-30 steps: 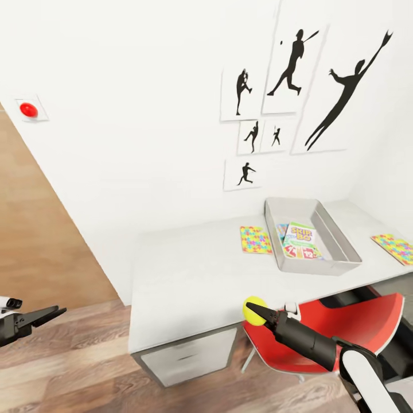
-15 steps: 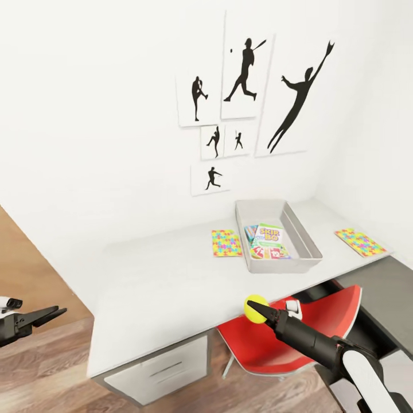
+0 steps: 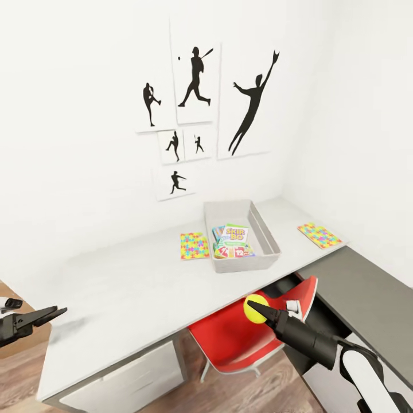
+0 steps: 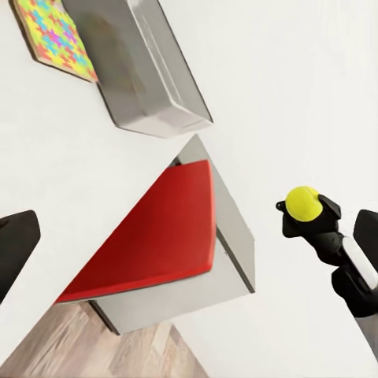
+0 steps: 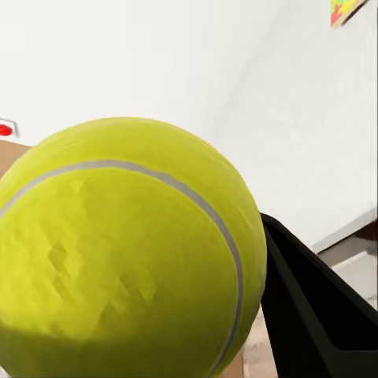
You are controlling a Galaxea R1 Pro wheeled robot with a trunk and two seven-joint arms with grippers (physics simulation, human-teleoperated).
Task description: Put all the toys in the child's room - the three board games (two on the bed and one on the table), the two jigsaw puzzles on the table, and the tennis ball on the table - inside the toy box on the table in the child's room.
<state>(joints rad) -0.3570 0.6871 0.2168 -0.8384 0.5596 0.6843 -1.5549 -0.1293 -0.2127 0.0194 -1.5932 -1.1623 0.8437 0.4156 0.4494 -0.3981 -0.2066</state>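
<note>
My right gripper (image 3: 259, 312) is shut on the yellow tennis ball (image 3: 253, 307), held in the air over the red chair in front of the table (image 3: 126, 287). The ball (image 5: 126, 252) looms large in the right wrist view, with one black finger (image 5: 315, 315) beside it. The light grey toy box (image 3: 241, 264) stands at the table's back with board games (image 3: 232, 241) inside. One jigsaw puzzle (image 3: 194, 245) lies left of the box, another (image 3: 319, 235) to its right. My left gripper (image 3: 43, 316) hangs open and empty off the table's left end.
A red chair (image 3: 241, 338) is tucked under the table, just below the ball. A lower dark grey cabinet top (image 3: 361, 298) adjoins the table on the right. Black silhouette pictures (image 3: 195, 86) hang on the white wall behind.
The whole head view has swung, so the table, box and pictures sit further left. The ball stays in my right gripper; both arms keep their pose.
</note>
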